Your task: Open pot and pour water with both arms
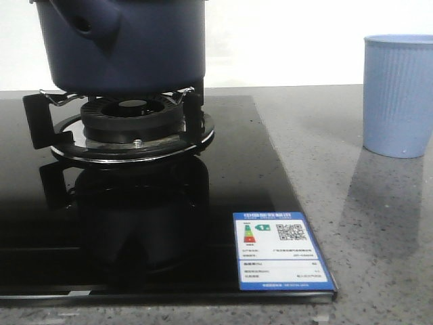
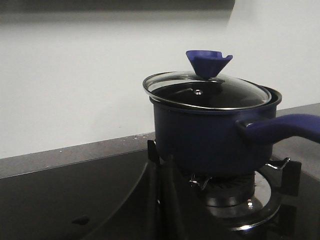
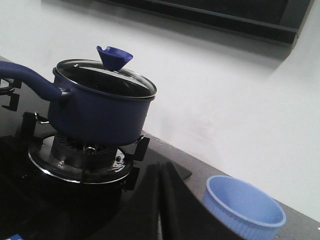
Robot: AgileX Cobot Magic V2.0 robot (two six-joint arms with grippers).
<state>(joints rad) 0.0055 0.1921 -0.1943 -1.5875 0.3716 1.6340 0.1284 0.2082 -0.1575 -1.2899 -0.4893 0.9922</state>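
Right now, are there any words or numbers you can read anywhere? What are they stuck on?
Sticker on the near right corner of the black glass hob: a blue energy label with a coloured arrow chart, a QR code and rows of small print, all too small and blurred to read.
Pot: no writing visible.
Cup: no writing visible.
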